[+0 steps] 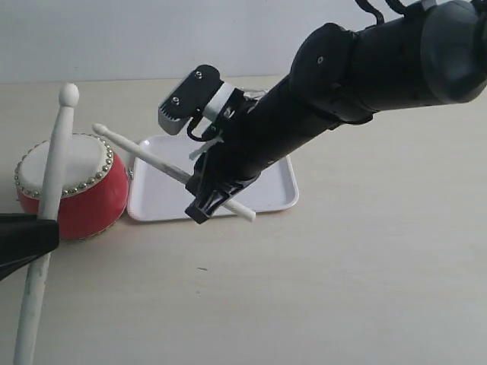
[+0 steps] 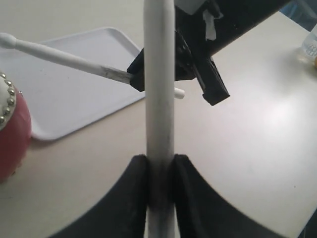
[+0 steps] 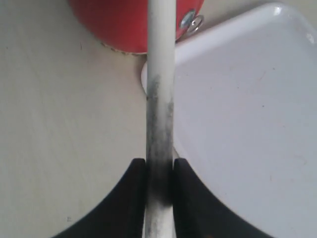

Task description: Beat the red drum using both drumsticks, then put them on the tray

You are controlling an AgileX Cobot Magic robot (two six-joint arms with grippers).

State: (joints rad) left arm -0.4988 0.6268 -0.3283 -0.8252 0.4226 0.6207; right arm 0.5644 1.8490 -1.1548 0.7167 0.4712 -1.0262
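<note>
**Exterior view.** The tray lies flat on a pale table, with a plain light wall behind it. The red drum stands upright just beside the tray's left end. The right gripper hangs over the tray's front edge, pinching the right drumstick. This stick slants across the tray with its tip toward the drum. The left gripper, on the drum's far side from the tray, pinches the left drumstick, whose tip rises over the drum.

**Left wrist view.** The left gripper is pressed onto the left drumstick. The tray shows a bare white floor. The right drumstick passes above the tray; contact with the tray cannot be determined. The drum sits beside the tray.

**Right wrist view.** The right gripper clamps a dark-scuffed section of the right drumstick. The stick runs along the tray rim toward the drum. The table borders the tray.
</note>
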